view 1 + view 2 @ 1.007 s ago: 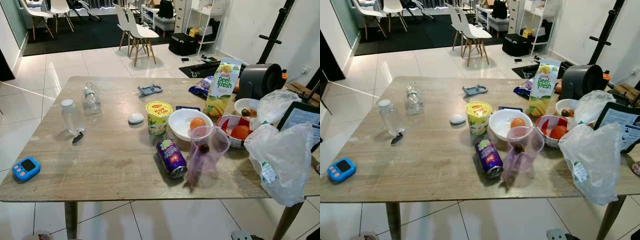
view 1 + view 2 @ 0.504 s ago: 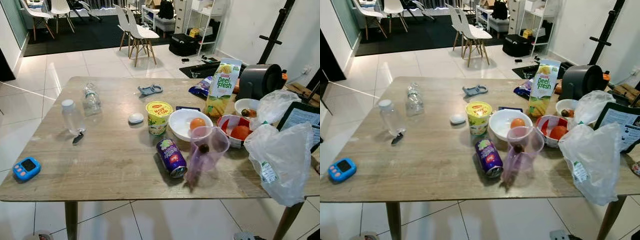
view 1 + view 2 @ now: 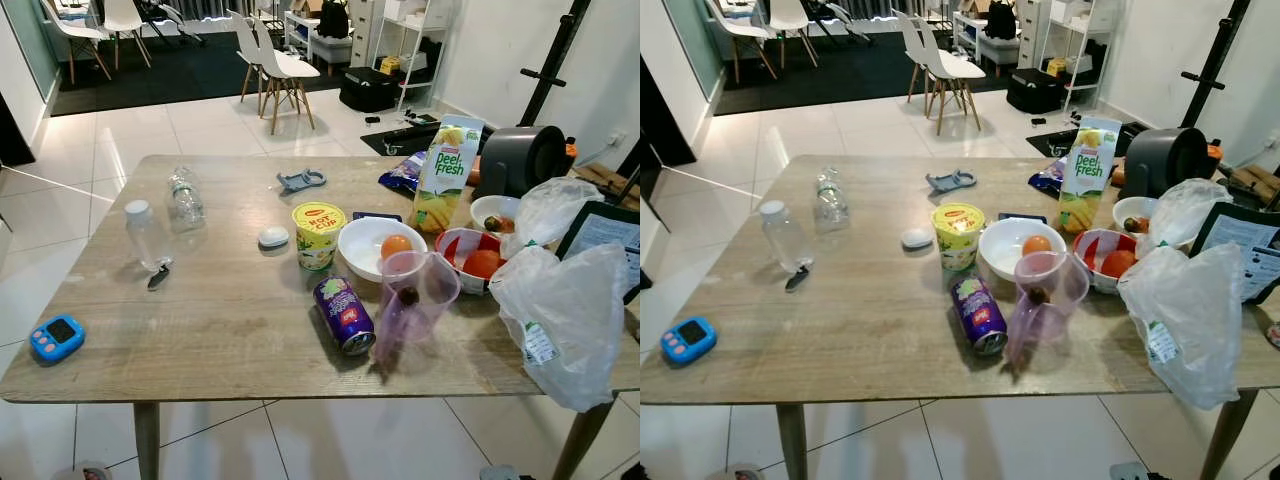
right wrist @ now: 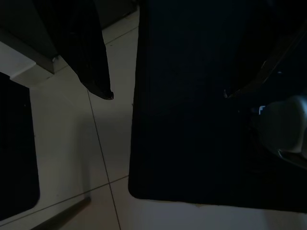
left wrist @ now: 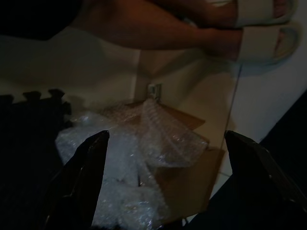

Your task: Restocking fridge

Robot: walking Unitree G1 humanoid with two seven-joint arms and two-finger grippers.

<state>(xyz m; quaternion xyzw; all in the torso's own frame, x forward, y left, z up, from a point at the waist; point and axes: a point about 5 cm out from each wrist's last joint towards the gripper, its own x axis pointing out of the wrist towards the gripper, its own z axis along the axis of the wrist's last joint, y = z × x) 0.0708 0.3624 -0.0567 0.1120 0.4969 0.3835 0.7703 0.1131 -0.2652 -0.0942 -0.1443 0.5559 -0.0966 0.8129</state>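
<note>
A wooden table [image 3: 220, 330] carries the groceries: a Peel Fresh juice carton [image 3: 447, 172], a purple can [image 3: 343, 315] lying on its side, a yellow cup [image 3: 318, 234], a white bowl [image 3: 362, 258] holding an orange [image 3: 396, 245], and a red bowl of tomatoes [image 3: 475, 262]. A tipped pink jug [image 3: 415, 300] leans beside the can. Two water bottles [image 3: 146, 235] stand and lie at the far left. My left gripper [image 5: 167, 136] hangs open over bubble wrap [image 5: 139, 158]. My right gripper [image 4: 168, 95] hangs open above a dark mat [image 4: 192, 143].
Plastic bags [image 3: 565, 320] sag over the table's right edge. A black appliance [image 3: 530, 158] stands at the back right, a blue timer [image 3: 57, 337] at the front left. White chairs [image 3: 275, 65] stand on the tiled floor beyond. A person's sandalled foot [image 5: 259, 24] is near my left gripper.
The head view has shifted slightly; nothing on the table has moved.
</note>
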